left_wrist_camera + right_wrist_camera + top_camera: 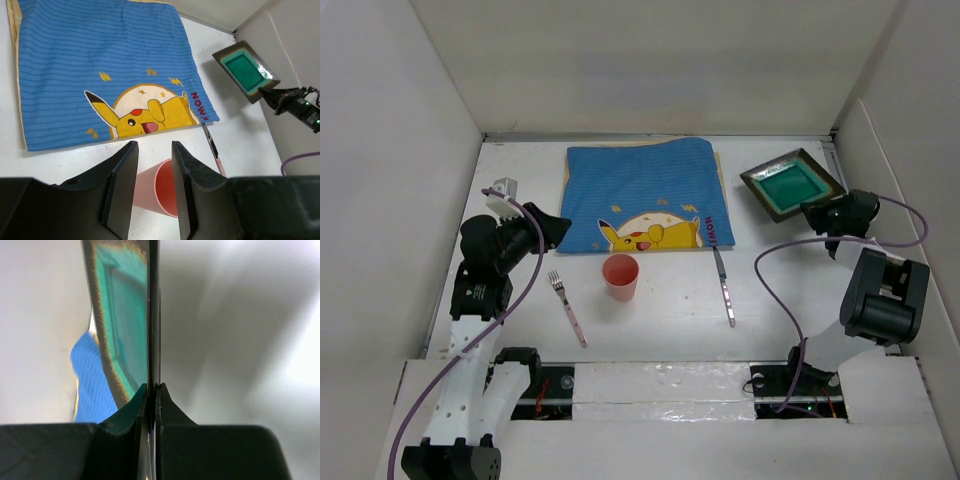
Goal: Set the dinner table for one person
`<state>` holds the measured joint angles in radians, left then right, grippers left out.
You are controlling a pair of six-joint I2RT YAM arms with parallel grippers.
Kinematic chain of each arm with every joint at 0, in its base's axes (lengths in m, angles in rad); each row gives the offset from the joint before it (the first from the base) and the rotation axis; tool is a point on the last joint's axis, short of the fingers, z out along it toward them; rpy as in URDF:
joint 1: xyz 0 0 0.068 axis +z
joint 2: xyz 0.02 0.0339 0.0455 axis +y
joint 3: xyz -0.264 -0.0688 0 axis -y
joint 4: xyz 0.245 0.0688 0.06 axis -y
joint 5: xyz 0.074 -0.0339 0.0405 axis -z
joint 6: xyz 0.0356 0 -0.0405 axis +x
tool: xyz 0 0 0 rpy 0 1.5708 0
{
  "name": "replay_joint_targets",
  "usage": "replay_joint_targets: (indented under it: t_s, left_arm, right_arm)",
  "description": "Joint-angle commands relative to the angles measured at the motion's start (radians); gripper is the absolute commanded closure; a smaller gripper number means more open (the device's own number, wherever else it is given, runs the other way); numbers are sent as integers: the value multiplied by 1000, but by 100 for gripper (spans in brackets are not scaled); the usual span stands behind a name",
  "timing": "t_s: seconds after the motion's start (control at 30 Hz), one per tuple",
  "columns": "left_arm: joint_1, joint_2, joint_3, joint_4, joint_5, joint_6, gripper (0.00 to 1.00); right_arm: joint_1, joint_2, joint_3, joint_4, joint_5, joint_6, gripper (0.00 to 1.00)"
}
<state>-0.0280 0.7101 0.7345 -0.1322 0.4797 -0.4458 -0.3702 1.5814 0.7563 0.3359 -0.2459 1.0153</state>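
Two claws: right claw (817, 213) pinches green plate (790, 185) at its rim; left claw (560, 226) spread near cup (621, 276).

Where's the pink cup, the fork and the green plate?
pink cup (621, 271), top view, its open top.
fork (570, 315), top view, its pink handle.
green plate (791, 186), top view, its green middle.

Each arm (470, 390) has white links, black joints (885, 295), a purple cable (757, 268) and a black hand (153, 146).
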Motion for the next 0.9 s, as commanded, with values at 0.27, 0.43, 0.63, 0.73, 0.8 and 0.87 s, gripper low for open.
replay_joint_targets:
  t_s: [0.27,0.43,0.63,0.73,0.8,0.87]
  left_arm:
    - [-3,11,11,23,-3,19,70]
    - [8,2,6,31,5,18,69]
    - [8,6,2,34,16,16,69]
    - [8,17,6,34,19,16,69]
    - [8,6,6,29,14,19,69]
    - [8,14,9,26,7,21,69]
  right_arm:
    - [319,116,484,20,-483,-221,100]
    - [480,239,627,2,-543,-208,100]
    - [600,364,791,-98,-524,-238,100]
    - [619,428,848,-129,-481,-242,100]
    - [645,465,879,-144,-492,-242,100]
    - [645,505,911,-155,-495,-241,100]
